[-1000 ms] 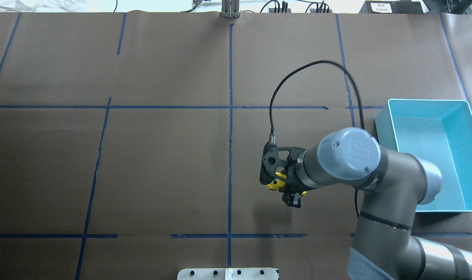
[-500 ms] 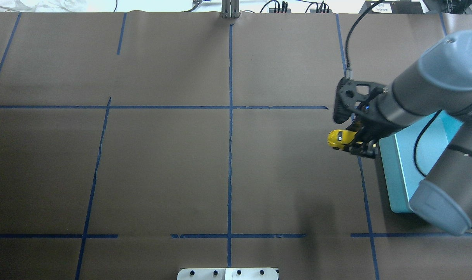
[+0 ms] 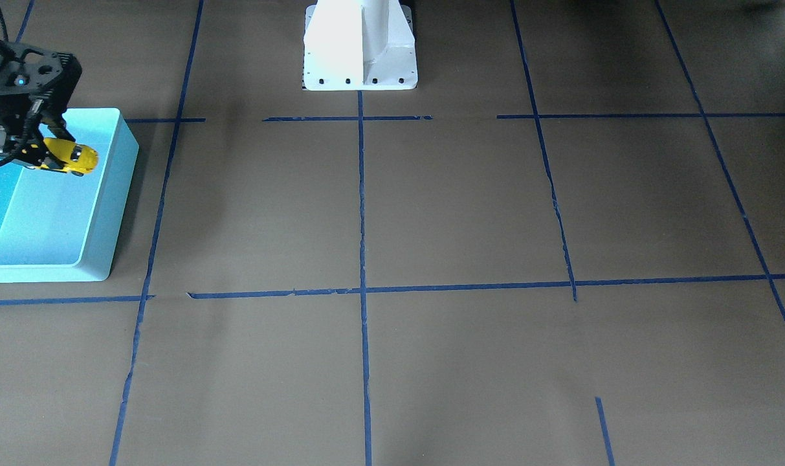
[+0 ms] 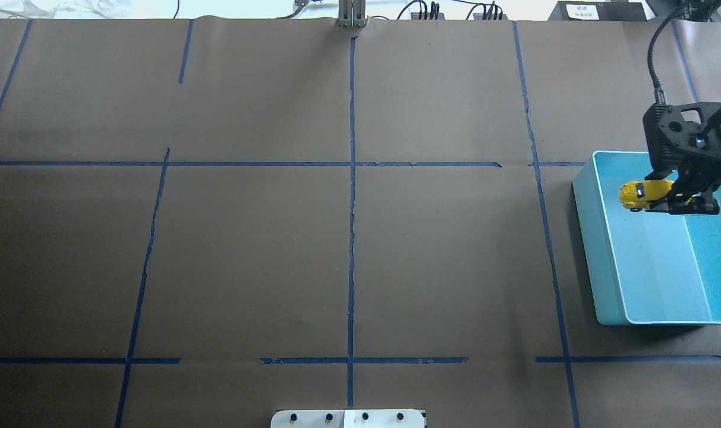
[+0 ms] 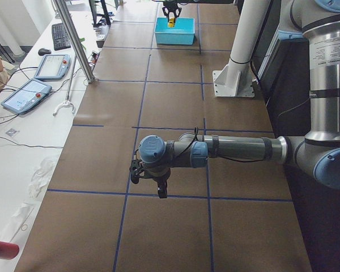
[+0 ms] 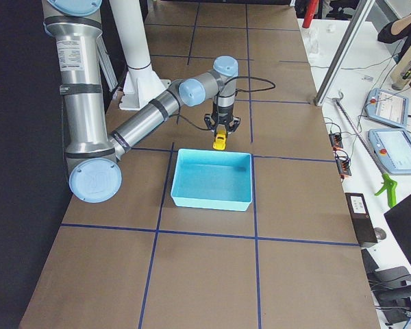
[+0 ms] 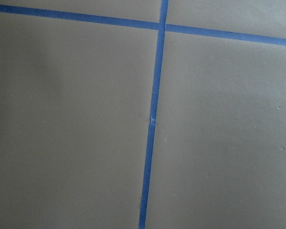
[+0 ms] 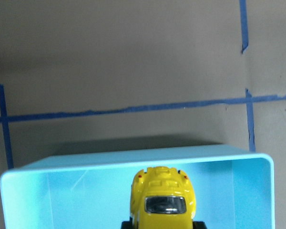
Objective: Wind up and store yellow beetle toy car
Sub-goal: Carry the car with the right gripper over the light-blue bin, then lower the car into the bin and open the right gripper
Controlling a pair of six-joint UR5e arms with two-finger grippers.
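The yellow beetle toy car (image 4: 642, 194) is held in my right gripper (image 4: 672, 199), which is shut on its rear end. The car hangs above the far part of the light blue bin (image 4: 587, 238), over the bin's inside, and does not touch the floor of the bin. The front-facing view shows the same: the car (image 3: 68, 156) in the gripper (image 3: 23, 152) over the bin (image 3: 117, 194). The right wrist view shows the car's roof (image 8: 163, 200) and the bin's rim (image 8: 133, 160). My left gripper (image 5: 156, 184) hangs over bare table; I cannot tell if it is open.
Brown paper with blue tape lines covers the table. The white robot base plate (image 3: 360, 45) stands at the robot's edge of the table. The left wrist view shows only paper and a tape cross (image 7: 159, 26). Pendants (image 5: 25, 93) lie on a side table.
My right gripper has carried the car from the table's middle right, up and over to the right, and now holds it above the blue bin.
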